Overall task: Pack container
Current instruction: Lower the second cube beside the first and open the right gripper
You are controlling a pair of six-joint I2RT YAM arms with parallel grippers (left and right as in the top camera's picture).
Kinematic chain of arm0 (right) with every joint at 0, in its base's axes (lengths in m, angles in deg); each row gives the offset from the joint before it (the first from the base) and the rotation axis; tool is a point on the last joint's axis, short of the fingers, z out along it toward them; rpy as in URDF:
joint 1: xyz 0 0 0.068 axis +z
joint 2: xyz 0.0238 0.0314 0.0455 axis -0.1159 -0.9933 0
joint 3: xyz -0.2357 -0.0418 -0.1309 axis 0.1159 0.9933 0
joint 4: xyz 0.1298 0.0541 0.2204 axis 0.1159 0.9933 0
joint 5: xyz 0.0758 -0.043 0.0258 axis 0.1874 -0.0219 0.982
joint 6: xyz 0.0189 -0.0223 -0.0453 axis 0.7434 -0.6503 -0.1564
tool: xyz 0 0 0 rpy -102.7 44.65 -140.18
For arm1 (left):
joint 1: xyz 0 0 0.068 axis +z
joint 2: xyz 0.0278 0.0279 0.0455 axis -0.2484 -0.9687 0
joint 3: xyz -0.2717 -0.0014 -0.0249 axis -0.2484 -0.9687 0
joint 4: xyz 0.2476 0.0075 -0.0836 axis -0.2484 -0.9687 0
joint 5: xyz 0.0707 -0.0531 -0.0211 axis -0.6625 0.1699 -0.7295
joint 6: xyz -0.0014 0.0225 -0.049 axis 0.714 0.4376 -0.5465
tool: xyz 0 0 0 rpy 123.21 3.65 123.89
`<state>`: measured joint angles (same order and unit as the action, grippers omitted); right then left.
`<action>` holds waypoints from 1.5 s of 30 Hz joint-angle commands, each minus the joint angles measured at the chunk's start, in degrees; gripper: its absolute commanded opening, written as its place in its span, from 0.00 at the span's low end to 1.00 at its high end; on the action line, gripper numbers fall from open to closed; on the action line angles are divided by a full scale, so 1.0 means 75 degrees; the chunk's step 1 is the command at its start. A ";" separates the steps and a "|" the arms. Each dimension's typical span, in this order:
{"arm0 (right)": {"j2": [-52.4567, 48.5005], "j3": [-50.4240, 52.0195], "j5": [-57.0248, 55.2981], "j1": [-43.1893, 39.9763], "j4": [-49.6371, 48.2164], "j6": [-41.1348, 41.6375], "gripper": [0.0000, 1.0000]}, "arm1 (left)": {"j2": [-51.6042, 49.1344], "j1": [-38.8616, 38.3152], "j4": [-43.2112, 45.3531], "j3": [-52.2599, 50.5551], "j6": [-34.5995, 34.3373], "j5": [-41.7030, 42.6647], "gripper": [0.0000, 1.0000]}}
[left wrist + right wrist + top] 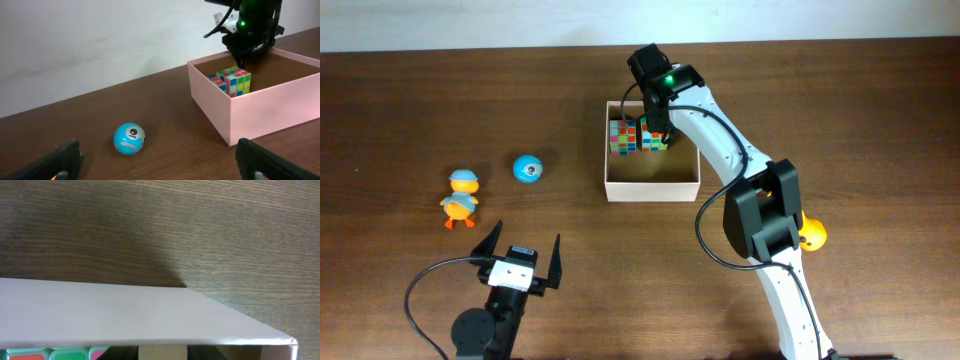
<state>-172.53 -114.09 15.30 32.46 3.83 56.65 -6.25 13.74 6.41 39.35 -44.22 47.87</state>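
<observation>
The container (652,189) is a square white-walled box with a tan inside, standing mid-table. Two multicoloured puzzle cubes are in its far half. One cube (622,137) stands free at the left, also visible in the left wrist view (232,81). My right gripper (656,130) reaches down from the far side and is part open beside the second cube (657,142). The right wrist view is mostly tabletop, with the container wall (125,310) across the lower part and cube squares (50,354) at the bottom left. My left gripper (528,236) stands wide open and holds nothing near the front edge.
A blue ball toy (528,169) lies left of the container, ahead of the left gripper (160,160) in its wrist view (129,139). An orange duck toy (461,197) stands farther left. A yellow-orange toy (810,234) peeks out behind the right arm.
</observation>
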 commanded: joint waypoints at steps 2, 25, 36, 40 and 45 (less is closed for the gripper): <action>-0.0187 0.0093 0.0020 -0.0050 0.0029 0.0012 0.26 | 0.0073 0.0044 -0.0006 -0.0047 0.0096 -0.0023 0.99; -0.0187 0.0093 0.0874 -0.0052 -0.0055 -0.0286 0.26 | 0.0073 0.0044 -0.0006 -0.0047 0.0096 -0.0023 0.99; -0.0160 0.0085 0.0807 -0.0052 -0.0099 -0.0431 0.27 | 0.0073 0.0044 -0.0006 -0.0047 0.0096 -0.0023 0.99; -0.0108 -0.0119 0.0749 -0.0052 0.0026 -0.0595 0.33 | 0.0073 0.0044 -0.0006 -0.0047 0.0096 -0.0023 0.99; -0.0017 -0.0568 0.0667 -0.0050 0.0309 -0.0624 0.38 | 0.0073 0.0044 -0.0006 -0.0047 0.0096 -0.0023 0.99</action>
<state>-172.53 -114.90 21.31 32.24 5.60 52.63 -6.25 13.74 6.41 39.35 -44.22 47.87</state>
